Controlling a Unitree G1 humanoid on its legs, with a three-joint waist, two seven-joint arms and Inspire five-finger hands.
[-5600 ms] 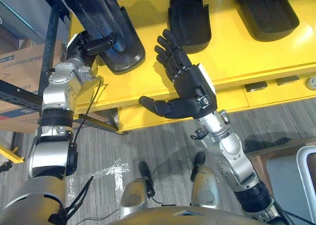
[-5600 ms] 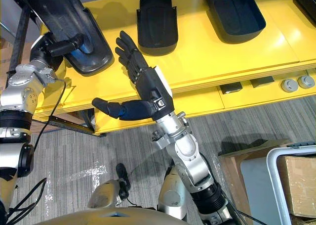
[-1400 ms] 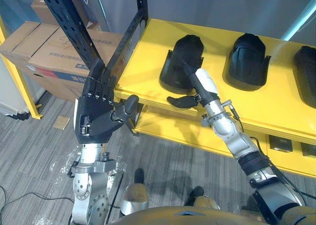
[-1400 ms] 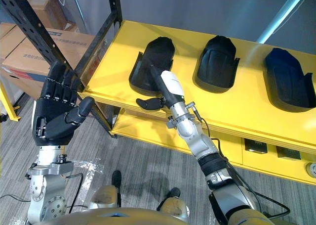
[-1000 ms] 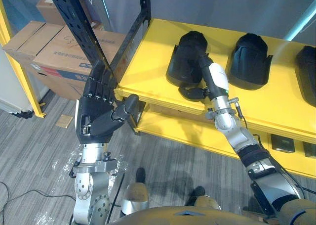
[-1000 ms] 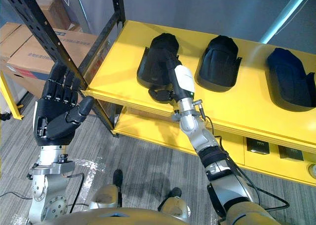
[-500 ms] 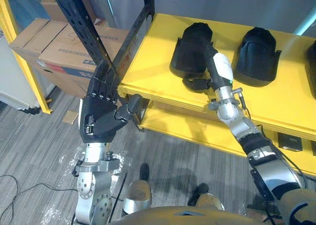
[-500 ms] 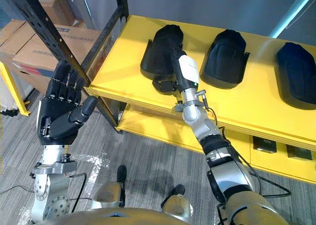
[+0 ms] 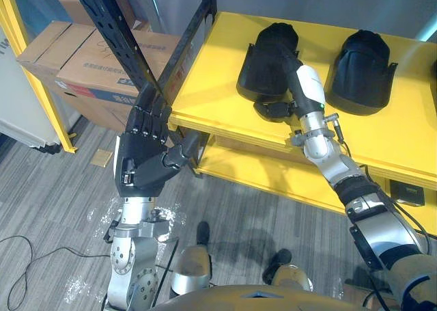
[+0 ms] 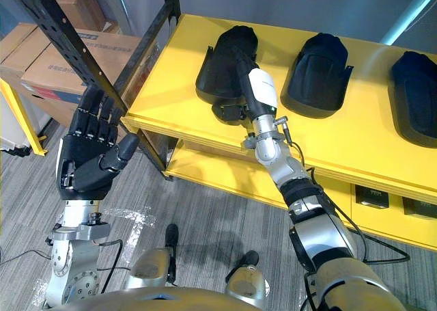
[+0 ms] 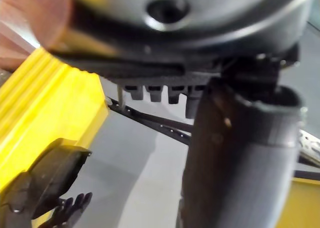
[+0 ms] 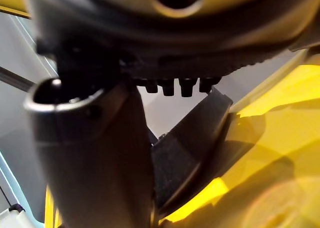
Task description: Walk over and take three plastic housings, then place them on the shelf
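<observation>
Matte black domed housing (image 9: 265,68) — glossy yellow shelf (image 9: 210,68).

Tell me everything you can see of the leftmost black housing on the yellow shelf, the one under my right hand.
The leftmost housing is a matt black plastic shell, rounded at its far end and wider toward its near end, with a small tab jutting from its left side. It lies flat on the yellow shelf near the back left corner, apart from the next housing. The right hand rests on it, fingers straight along its top and thumb at its near edge.
</observation>
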